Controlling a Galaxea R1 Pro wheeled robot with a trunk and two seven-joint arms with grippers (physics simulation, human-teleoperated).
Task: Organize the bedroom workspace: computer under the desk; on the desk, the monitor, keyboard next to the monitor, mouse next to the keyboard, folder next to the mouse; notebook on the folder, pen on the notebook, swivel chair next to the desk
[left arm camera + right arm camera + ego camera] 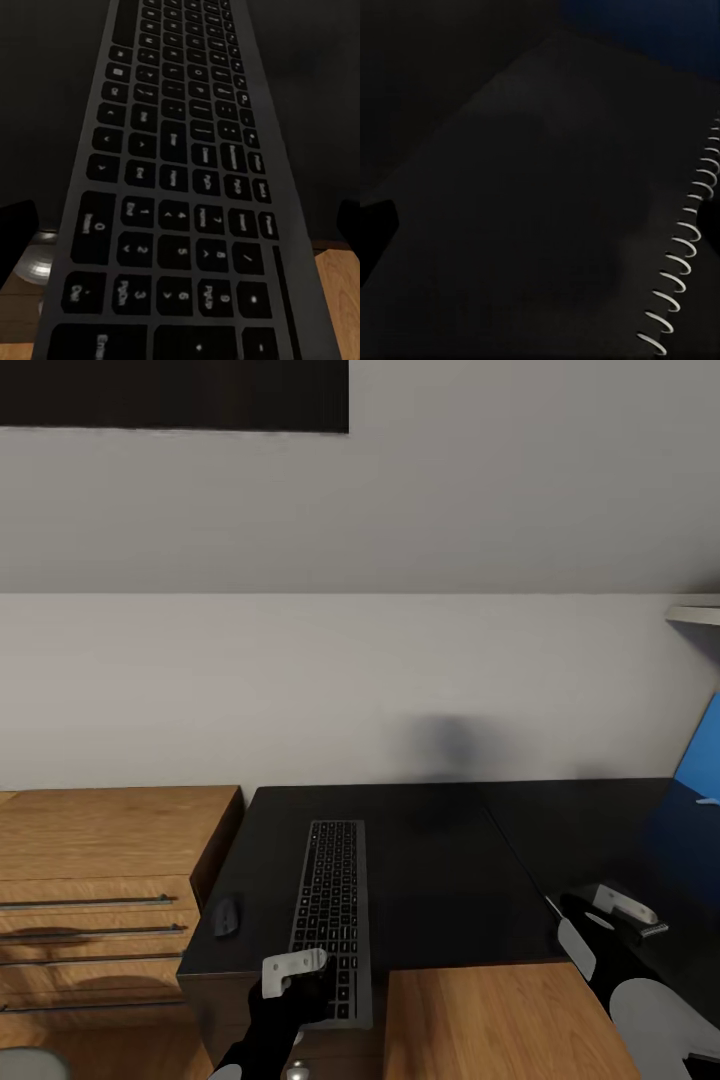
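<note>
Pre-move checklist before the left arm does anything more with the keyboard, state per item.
1. keyboard on the desk: ok, though its near end overhangs the front edge.
2. left gripper at the keyboard's near end: ok; jaws look spread in the left wrist view, no grasp visible.
3. mouse on the desk beside the keyboard, apart from it: ok.
4. Monitor on the desk: ok, partly seen at the head view's right edge.
5. right gripper over the desk's right part: jaw state cannot tell.
6. notebook, spiral-bound, under the right wrist camera: whether it is gripped, cannot tell.
</note>
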